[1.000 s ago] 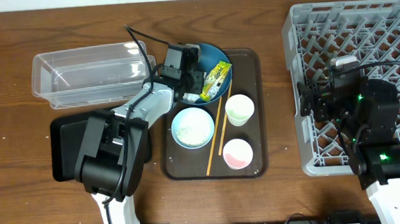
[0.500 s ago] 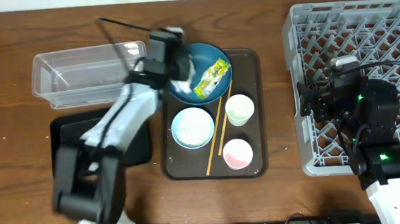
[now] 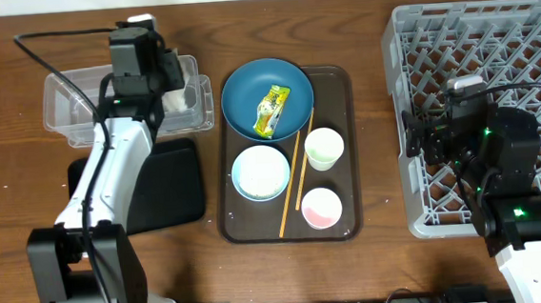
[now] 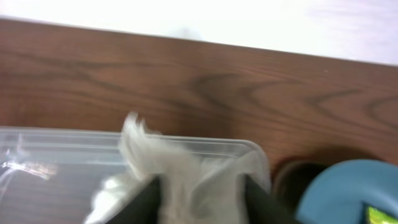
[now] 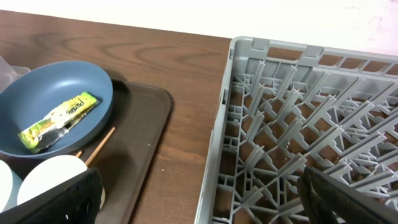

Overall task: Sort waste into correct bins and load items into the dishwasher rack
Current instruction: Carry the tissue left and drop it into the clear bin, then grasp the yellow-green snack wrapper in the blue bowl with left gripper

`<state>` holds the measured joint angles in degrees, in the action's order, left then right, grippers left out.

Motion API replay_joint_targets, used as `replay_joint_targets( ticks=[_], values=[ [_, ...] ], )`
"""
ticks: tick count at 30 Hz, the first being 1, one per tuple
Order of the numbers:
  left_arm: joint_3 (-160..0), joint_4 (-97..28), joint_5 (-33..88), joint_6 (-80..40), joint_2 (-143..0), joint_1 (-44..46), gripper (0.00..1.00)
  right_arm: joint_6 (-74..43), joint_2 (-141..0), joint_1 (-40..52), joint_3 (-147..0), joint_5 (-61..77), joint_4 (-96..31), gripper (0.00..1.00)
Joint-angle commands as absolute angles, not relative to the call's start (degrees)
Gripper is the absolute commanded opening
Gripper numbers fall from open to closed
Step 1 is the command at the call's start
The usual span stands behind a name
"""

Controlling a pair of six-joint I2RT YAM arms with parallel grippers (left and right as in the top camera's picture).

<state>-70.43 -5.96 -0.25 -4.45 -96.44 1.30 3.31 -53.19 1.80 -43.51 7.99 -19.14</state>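
**Paper at the Clear Tub**

We see the left pincer over the clear tub, with white paper between its fingers (too blurry to tell if it pinches). The snack wrapper lies in the blue bowl. The right pincer hangs spread wide by the grey rack.

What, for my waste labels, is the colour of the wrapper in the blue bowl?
The wrapper is yellow-green with print, clearest in the right wrist view.
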Motion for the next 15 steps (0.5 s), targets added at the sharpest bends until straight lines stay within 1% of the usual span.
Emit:
replay_joint_targets(
  ticks=[1,7,8,10,15],
  values=[
    [-71.0,-5.7,1.5,-4.6,-96.8,1.4,0.57,2.6,-53.1,2.3,-44.9,8.4,-19.1,0.99],
    [-70.9,-7.4,14.8,-4.5,-97.1,6.3,0.58,2.6,-53.1,2.3,-44.9,8.4,-19.1,0.99],
    [-70.7,-7.7,15.7,-4.5,-97.2,7.5,0.58,2.6,-53.1,2.3,-44.9,8.4,-19.1,0.99],
    [-70.3,-7.7,15.8,-4.3,-98.1,10.0,0.62,2.6,-53.1,2.3,-44.9,8.4,-19.1,0.99],
    [-70.2,-7.5,15.8,-4.3,-102.2,14.9,0.66,2.6,-53.1,2.3,-44.9,8.4,-19.1,0.99]
  ],
)
